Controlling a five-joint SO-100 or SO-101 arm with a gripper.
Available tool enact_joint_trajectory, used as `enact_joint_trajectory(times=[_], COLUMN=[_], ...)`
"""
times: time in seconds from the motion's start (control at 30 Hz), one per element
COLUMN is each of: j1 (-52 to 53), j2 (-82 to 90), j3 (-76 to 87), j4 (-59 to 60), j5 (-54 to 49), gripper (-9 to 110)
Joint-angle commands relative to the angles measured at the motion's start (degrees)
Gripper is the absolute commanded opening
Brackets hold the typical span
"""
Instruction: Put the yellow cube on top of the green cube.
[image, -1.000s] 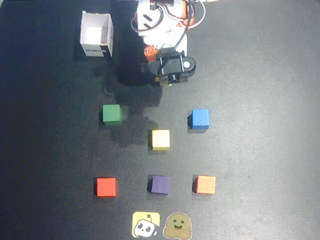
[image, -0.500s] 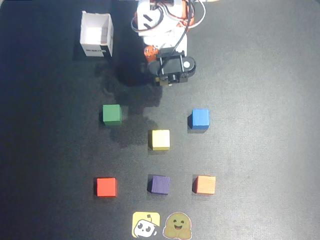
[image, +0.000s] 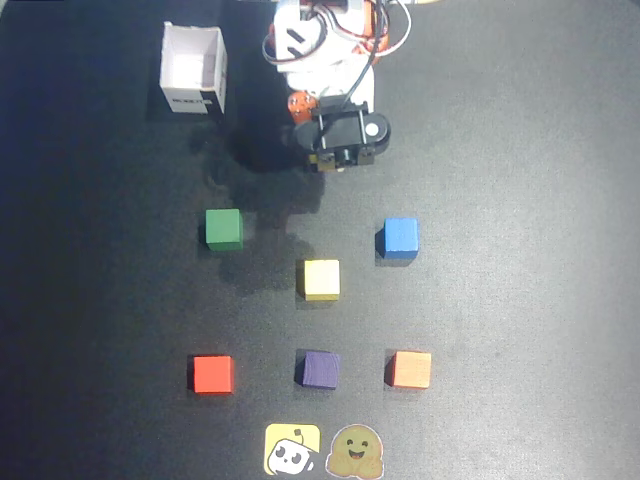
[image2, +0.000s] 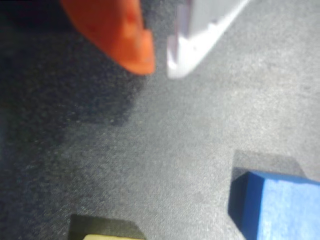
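Note:
The yellow cube (image: 321, 279) sits on the black mat near the middle in the overhead view. Only its top edge shows at the bottom of the wrist view (image2: 107, 235). The green cube (image: 224, 228) sits to its upper left, apart from it, and is out of the wrist view. My gripper (image: 305, 110) is folded back near the arm's base, well above both cubes in the overhead view. In the wrist view the gripper (image2: 161, 67) hangs over bare mat with its orange and white fingertips almost together and nothing between them.
A blue cube (image: 400, 238) sits right of the yellow one and shows in the wrist view (image2: 280, 207). Red (image: 213, 374), purple (image: 321, 369) and orange (image: 409, 369) cubes form a front row. A white open box (image: 193, 68) stands at the back left. Two flat stickers (image: 292, 451) lie at the front edge.

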Motion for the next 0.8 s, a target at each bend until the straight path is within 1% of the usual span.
enact_joint_trajectory(times=[0.0,0.13,0.23,0.4,0.5,0.77], j1=[0.0,-0.3,-0.4,-0.4,-0.4,-0.6], j2=[0.3,-0.7,-4.8,-22.1,-32.9,-52.1], j3=[-0.4,-1.5,-3.6,-13.1,-20.7,-34.8], j4=[-0.2,-0.9,-1.9,-5.4,-5.9,-7.9], j5=[1.0,1.8,2.1,2.7,2.7,4.4], gripper=[5,9,11,12,14,20])
